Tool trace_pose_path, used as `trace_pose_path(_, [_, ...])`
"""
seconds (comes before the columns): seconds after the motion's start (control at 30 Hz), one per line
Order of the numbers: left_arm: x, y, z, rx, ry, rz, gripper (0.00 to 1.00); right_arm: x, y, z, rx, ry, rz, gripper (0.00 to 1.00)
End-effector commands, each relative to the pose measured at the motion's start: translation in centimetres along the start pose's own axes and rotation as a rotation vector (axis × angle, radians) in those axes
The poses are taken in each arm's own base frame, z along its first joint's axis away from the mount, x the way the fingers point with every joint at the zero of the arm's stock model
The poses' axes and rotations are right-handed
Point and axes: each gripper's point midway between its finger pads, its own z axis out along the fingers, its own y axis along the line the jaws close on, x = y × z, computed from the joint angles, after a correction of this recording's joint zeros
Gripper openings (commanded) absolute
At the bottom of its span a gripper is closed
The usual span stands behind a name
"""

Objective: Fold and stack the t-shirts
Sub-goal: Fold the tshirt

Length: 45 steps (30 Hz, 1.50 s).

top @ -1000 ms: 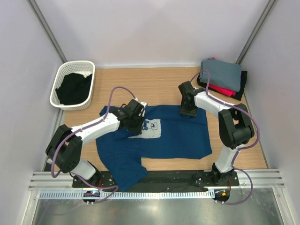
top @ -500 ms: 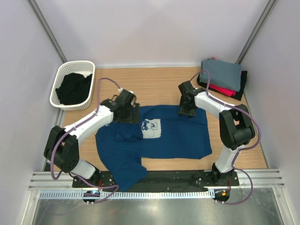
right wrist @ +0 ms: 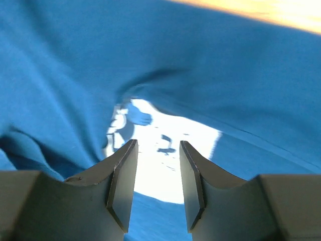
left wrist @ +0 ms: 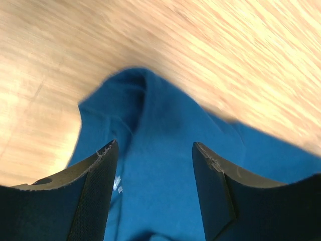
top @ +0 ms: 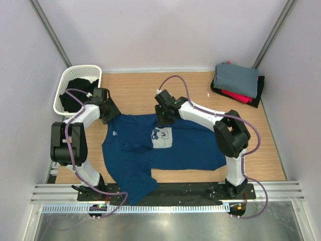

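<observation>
The navy t-shirt (top: 185, 148) lies spread on the wooden table, its pale Mickey Mouse print (top: 162, 137) facing up. My left gripper (top: 107, 113) is open over the shirt's far left corner. In the left wrist view (left wrist: 153, 150) that corner (left wrist: 135, 95) lies between and beyond the fingers (left wrist: 98, 193), with nothing held. My right gripper (top: 163, 117) is open at the shirt's far edge, just above the print. In the right wrist view (right wrist: 157, 148) the print (right wrist: 155, 120) shows between its empty fingers (right wrist: 193, 186). Folded grey, red and black tees (top: 237, 80) are stacked at the far right.
A white basket (top: 64, 83) holding black cloth (top: 77, 93) stands at the far left, close to my left arm. A flap of the shirt (top: 133, 183) hangs toward the table's near edge. Pale walls close in on both sides.
My left gripper has swung left from the print to the shirt's far left corner. My right gripper has moved left from the shirt's far right part to above the print.
</observation>
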Motion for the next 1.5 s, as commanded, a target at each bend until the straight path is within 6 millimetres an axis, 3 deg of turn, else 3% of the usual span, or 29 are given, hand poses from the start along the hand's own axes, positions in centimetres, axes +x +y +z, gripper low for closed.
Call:
trace_pose_path(0.0, [-2.7, -1.1, 1.1, 0.06, -0.071, -0.02, 0.6, -0.8, 2.3, 0.2, -0.045, -0.018, -0.038, 0.44])
trace_pose_path(0.07, [-2.3, -1.1, 1.9, 0.078, -0.033, -0.018, 0.57, -0.9, 2.5, 0.3, -0.048, -0.018, -0.036, 0.44])
trace_pose_path(0.17, [-2.4, -2.0, 2.7, 0.133, -0.023, -0.014, 0.42, -0.8, 1.9, 0.6, -0.018, -0.023, -0.041, 0.44])
trace_pose_path(0.27, [-2.4, -2.3, 3.2, 0.142, -0.015, -0.009, 0.36, -0.9, 0.7, 1.0, 0.041, -0.035, -0.037, 0.44])
trace_pose_path(0.47, [-2.2, -1.4, 3.5, 0.117, -0.032, 0.004, 0.02, -1.7, -0.2, 1.4, 0.075, -0.036, 0.054, 0.44])
trace_pose_path(0.63, [-3.2, -1.0, 1.1, 0.113, -0.121, -0.001, 0.0, -2.2, -1.0, 1.7, 0.096, -0.043, 0.076, 0.45])
trace_pose_path(0.77, [-2.6, -0.5, 0.4, 0.102, -0.108, -0.006, 0.0, -2.3, -1.6, 2.3, 0.106, -0.032, 0.094, 0.44])
trace_pose_path(1.17, [0.2, 1.5, -0.1, 0.051, -0.053, -0.033, 0.02, -1.7, -2.9, 2.9, 0.133, -0.002, 0.11, 0.44])
trace_pose_path(1.47, [0.2, 2.8, -0.9, -0.002, -0.083, -0.039, 0.03, -1.1, -3.0, 3.2, 0.133, 0.015, 0.117, 0.45])
